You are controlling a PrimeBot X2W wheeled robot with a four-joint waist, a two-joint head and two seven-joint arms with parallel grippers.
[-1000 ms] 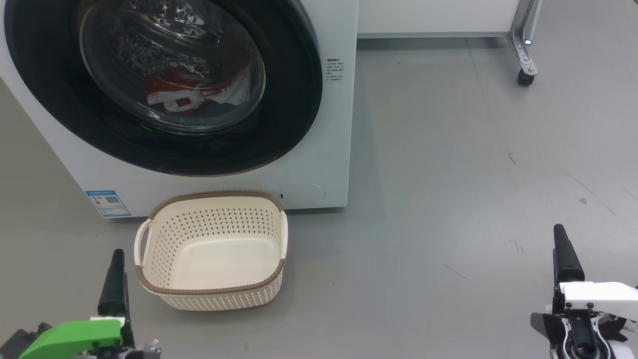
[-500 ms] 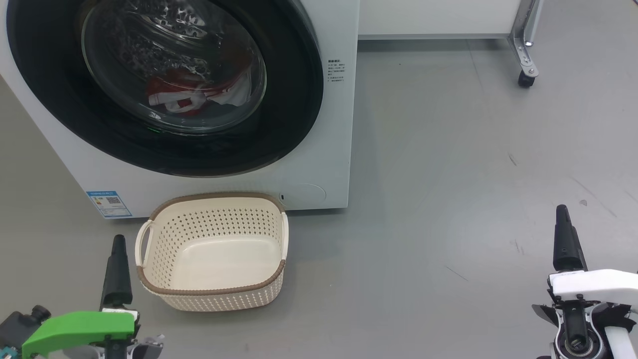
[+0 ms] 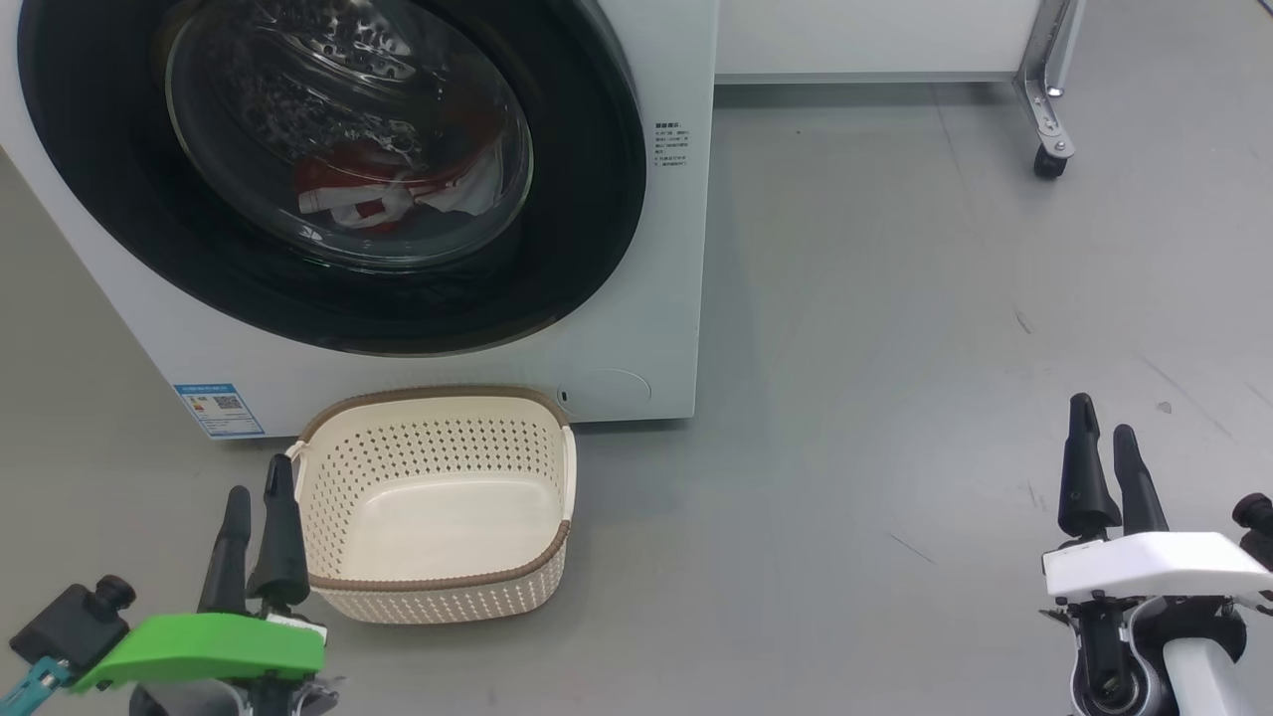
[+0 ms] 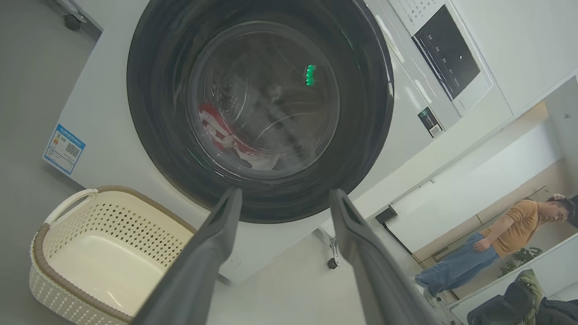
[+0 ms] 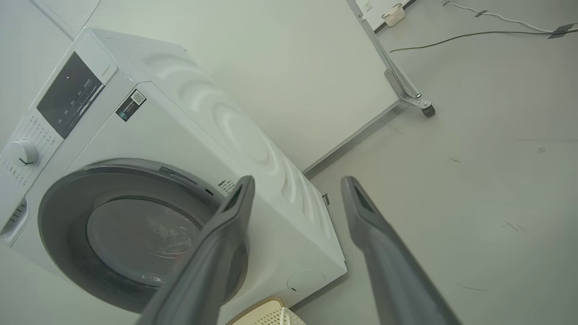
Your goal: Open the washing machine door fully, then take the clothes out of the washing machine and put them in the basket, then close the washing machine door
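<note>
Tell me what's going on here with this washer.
A two-armed robot faces the washing machine, nothing started yet. The washing machine door is shut, and the clothes, red and white, lie inside behind its glass. The basket sits on the floor before the machine with nothing in it. The left pincer is near the basket's left handle, the right pincer off to the right above the floor; both are open and hold nothing.
</note>
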